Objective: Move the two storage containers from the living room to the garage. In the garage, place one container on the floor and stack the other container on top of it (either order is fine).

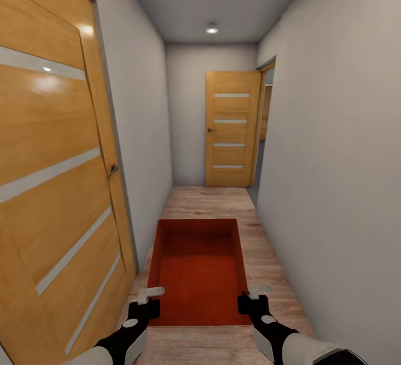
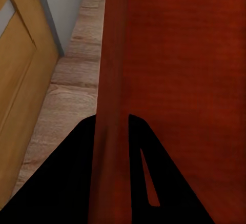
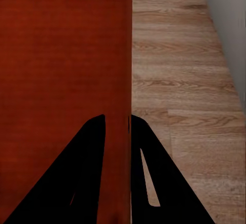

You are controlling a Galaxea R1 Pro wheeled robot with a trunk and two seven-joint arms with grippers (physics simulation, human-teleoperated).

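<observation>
Transit: orange-red rectangular open bin [image 1: 197,267] carried through narrow hallway.
My left fingers [image 2: 110,178] and right fingers [image 3: 118,172] each pinch a side wall; brushing the near left wooden door [image 1: 53,187] could twist the bin loose.

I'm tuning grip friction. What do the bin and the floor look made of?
The bin looks like matte orange-red plastic: thin, straight, uniform walls with faint fine ribbing, though a render leaves this open. The floor looks like light wood planks or laminate, with visible grain and seams and a dull finish.
</observation>
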